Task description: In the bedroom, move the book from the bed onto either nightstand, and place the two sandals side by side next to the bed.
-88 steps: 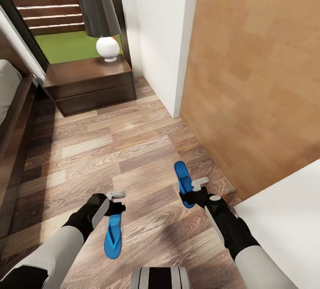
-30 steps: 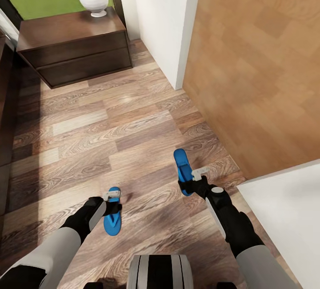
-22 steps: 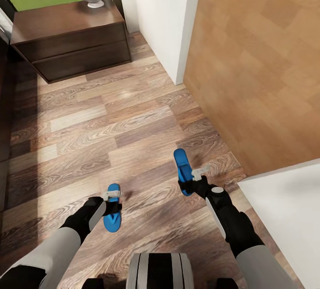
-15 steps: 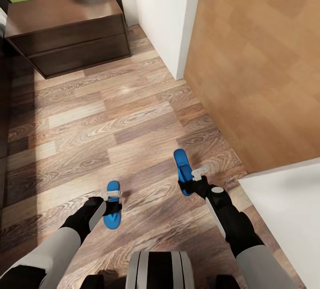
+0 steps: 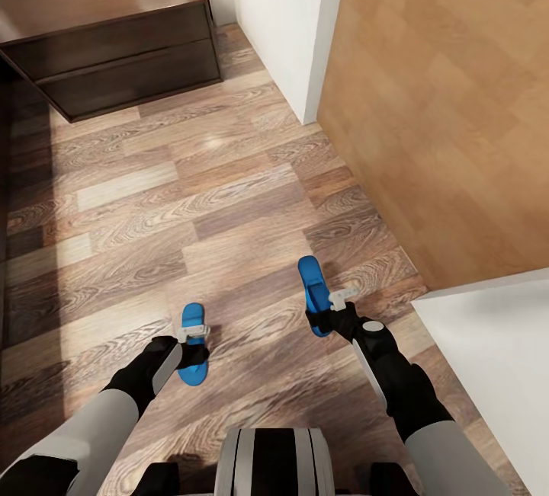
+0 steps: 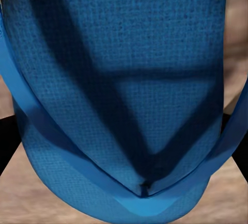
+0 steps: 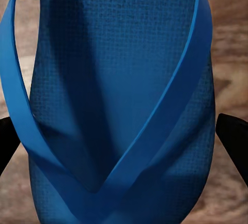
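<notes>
Now right blue sandal [image 5: 192, 344] [image 5: 312, 292] clamped within pincer [image 5: 194, 332] [image 5: 329, 312], above floor [image 5: 191, 199], left one still on floor

grey arms, black wrists, black pincer [image 5: 194, 327] tips, striped grey-black trunk [image 5: 273, 462].

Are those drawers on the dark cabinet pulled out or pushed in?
Pushed in. Both drawer fronts of the nightstand sit flush, with just a thin seam between them.

Two bright blue sandals [image 5: 194, 344] [image 5: 312, 292], brown wood-grain plank floor [image 5: 191, 214], glossy dark-brown nightstand [image 5: 114, 46], white wall [image 5: 282, 16].
</notes>
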